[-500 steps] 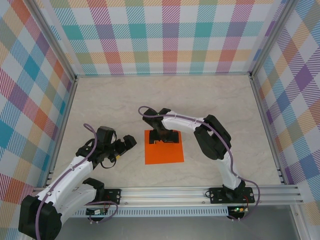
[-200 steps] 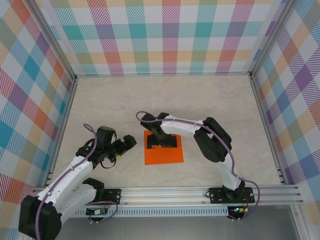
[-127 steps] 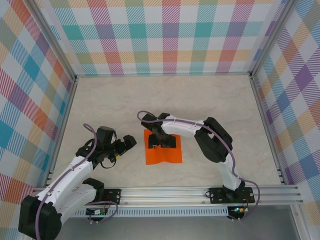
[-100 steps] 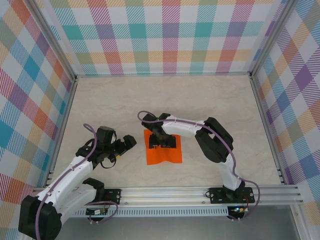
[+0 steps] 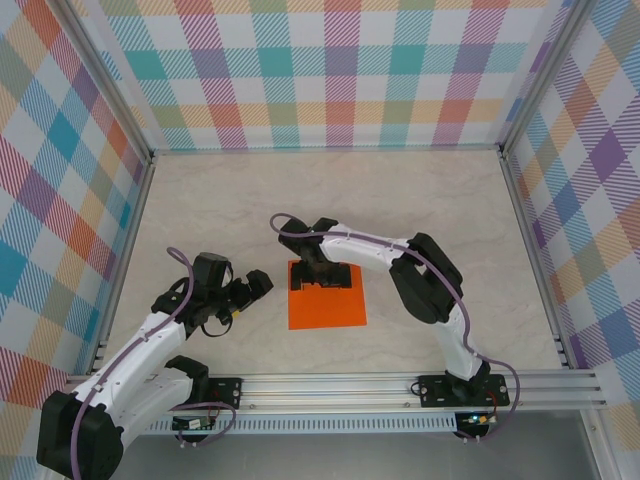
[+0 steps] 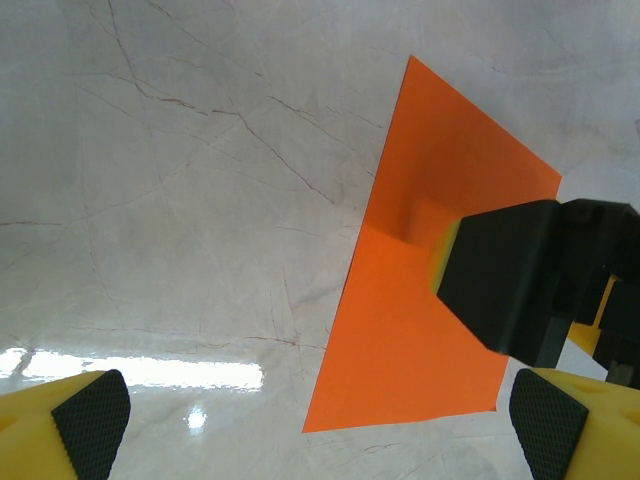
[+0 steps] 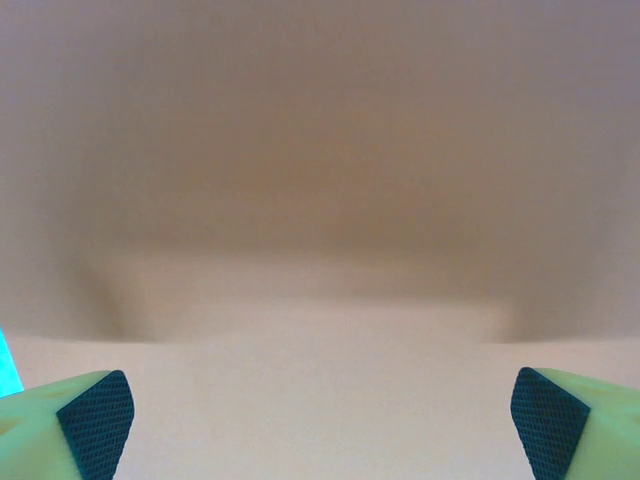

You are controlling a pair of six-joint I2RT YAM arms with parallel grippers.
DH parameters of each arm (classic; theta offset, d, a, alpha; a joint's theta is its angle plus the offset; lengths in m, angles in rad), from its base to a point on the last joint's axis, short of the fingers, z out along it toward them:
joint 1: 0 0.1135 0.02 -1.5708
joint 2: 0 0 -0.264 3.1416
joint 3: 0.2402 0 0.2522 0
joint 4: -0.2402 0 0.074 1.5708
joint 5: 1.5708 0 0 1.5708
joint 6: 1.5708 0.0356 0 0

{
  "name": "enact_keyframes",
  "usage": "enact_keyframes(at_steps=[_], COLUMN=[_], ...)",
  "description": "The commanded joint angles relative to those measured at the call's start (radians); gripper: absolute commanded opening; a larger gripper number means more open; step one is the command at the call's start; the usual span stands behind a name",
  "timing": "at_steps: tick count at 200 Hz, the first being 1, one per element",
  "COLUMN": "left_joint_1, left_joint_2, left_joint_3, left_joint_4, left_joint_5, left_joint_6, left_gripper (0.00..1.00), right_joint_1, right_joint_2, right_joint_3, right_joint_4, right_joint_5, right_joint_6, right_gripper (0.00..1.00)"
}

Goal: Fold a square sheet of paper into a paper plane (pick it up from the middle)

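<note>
Orange sheet (image 5: 327, 303): flat on table (image 5: 430, 210), centre; square (no long axis).
Right gripper (image 5: 323, 277): jaws spread wide, just above sheet's far part, around mid-width; nearer arm.
Left gripper (image 5: 250, 292): jaws apart, empty, just left of sheet.

Pale marble-look table (image 5: 250, 200), glossy with faint veins. One bright orange square sheet of paper (image 5: 326, 300) lies directly on it, about mid-table, edges roughly square to the table, flat
</note>
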Motion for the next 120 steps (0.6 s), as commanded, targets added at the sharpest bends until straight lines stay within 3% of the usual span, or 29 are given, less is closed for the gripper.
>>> enact_keyframes(at_steps=[1,49,77,120], left_joint_1=[0.012,0.012,0.012,0.011], left_joint_2=[-0.018,-0.024,-0.015,0.002], left_joint_3=[-0.005,-0.015,-0.015,-0.014], left_joint_4=[-0.035,-0.03,-0.024,-0.014], left_joint_5=[0.004,-0.001,0.0,0.005], left_joint_6=[0.003,-0.001,0.0,0.0], left_gripper=[1.0,1.0,1.0,1.0], right_joint_1=[-0.021,-0.019,-0.014,-0.007], right_joint_2=[0.029,0.068,0.098,0.103], right_joint_3=[0.013,-0.047,-0.078,-0.079], right_joint_4=[-0.04,0.022,0.014,-0.017], right_joint_5=[0.003,-0.066,-0.056,-0.012], right_joint_6=[0.01,0.015,0.028,0.033], right_gripper=[1.0,1.0,1.0,0.92])
